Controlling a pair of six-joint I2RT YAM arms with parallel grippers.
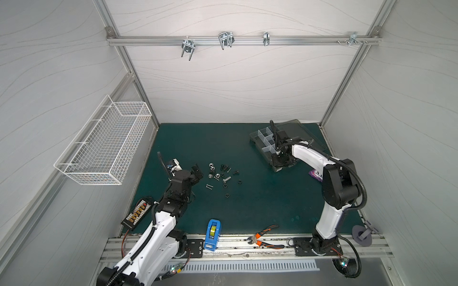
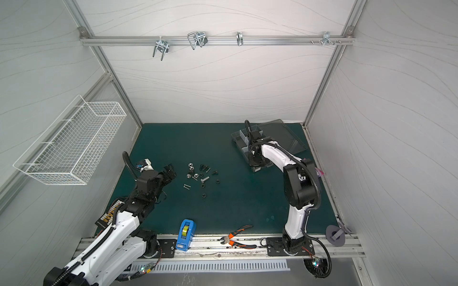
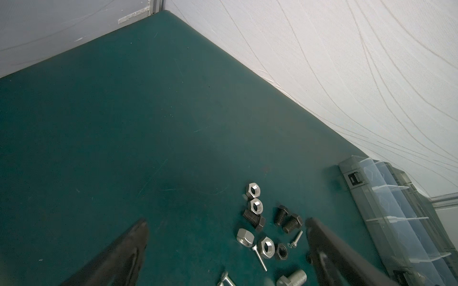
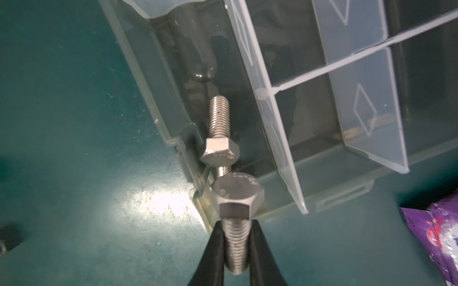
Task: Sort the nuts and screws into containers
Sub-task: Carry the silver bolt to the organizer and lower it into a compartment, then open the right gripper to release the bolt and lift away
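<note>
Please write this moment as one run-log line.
right pincer: shut on hex bolt at box compartment holding another bolt | left pincer: open near screws and nuts

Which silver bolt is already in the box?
The loose bolt, lying in the edge compartment; the held bolt is clamped by its shank in the right hand.

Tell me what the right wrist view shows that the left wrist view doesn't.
Only the right wrist view: the right gripper shut on a silver hex bolt, fingers on its threads, its head over a corner of the organizer box; a second silver bolt lying inside by the outer wall; a purple packet.
Only the left wrist view: the left gripper open over the loose silver nuts, black screws and thin screws.
Both: the green mat and the organizer box with its clear dividers.
</note>
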